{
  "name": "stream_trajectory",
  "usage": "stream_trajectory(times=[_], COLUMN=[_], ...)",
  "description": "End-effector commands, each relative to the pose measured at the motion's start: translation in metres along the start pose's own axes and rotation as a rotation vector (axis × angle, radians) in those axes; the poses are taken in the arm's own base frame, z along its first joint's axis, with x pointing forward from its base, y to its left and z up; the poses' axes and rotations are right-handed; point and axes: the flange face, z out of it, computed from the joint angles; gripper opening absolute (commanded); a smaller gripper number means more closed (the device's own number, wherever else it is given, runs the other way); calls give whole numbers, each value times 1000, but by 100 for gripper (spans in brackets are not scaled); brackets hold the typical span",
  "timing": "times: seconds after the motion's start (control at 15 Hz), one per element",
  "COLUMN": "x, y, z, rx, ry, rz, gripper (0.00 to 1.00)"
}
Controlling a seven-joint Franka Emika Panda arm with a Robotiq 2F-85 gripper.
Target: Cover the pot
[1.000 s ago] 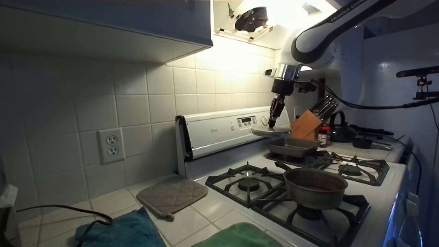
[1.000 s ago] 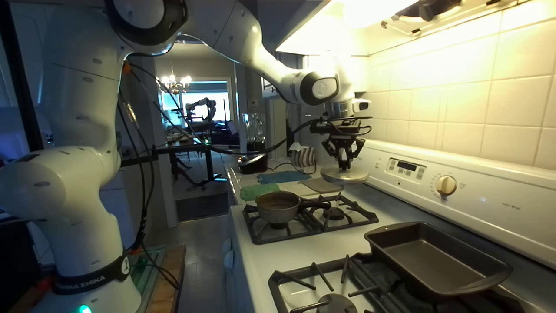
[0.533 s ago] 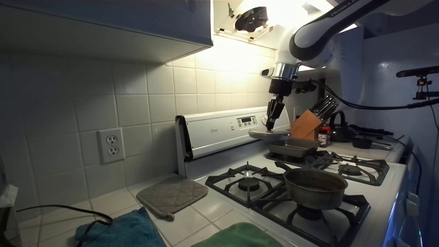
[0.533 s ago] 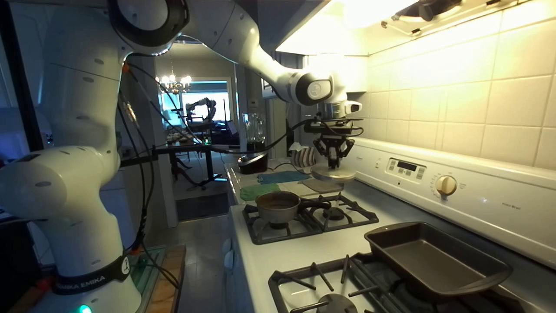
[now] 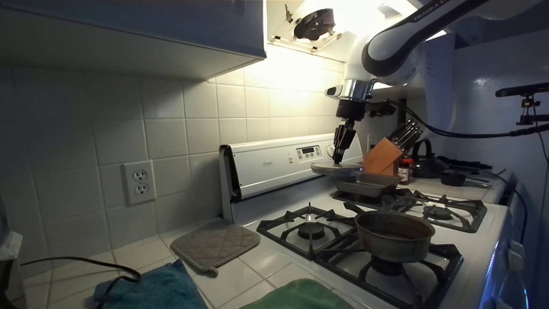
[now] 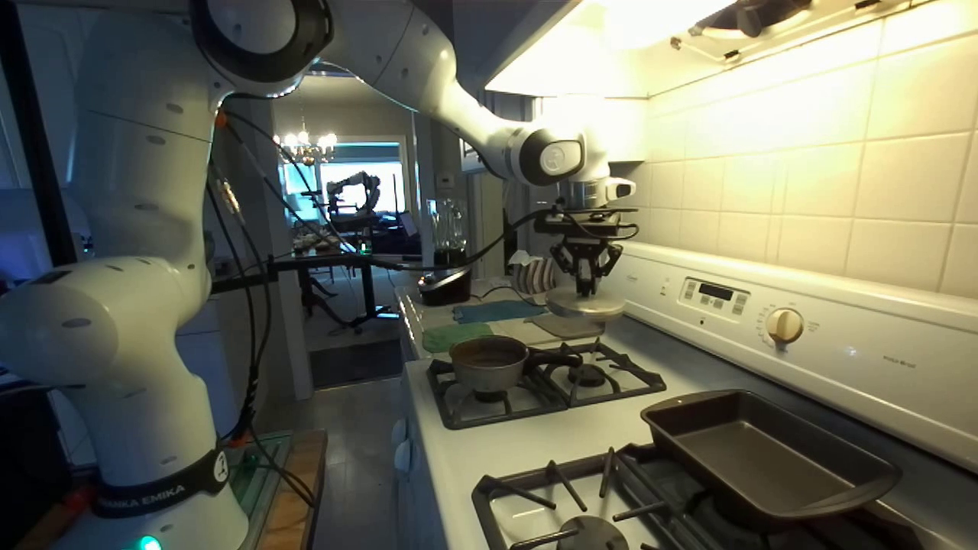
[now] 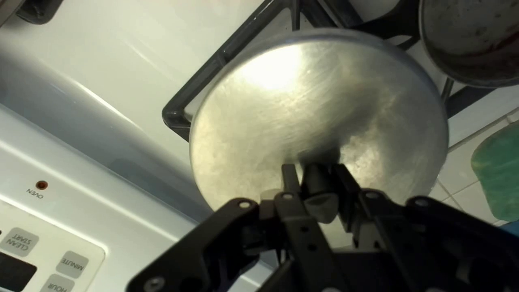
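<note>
Pointing toward wall (image 6: 802, 179) — pot handle (image 6: 552, 357)

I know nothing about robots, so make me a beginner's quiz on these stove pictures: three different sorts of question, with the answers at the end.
1. What does the gripper hold? (a) a towel (b) a lid, by its knob (c) a kettle
2. True or false: the pot is uncovered.
3. Fill in: in an exterior view, an orange-brown block holds ____.

Key: 1. b; 2. true; 3. knives.
</note>
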Motion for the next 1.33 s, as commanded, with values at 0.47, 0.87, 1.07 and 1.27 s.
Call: stream_trajectory(times=[0.47,0.87,1.07,1.27], x=[24,21,17,10], y=[-58,-101,-121,-137], z=[-4,7,10,16], rx=[-20,1,-17,-27], ry=[7,13,21,39], rz=[13,90,117,140], gripper=[6,6,6,6])
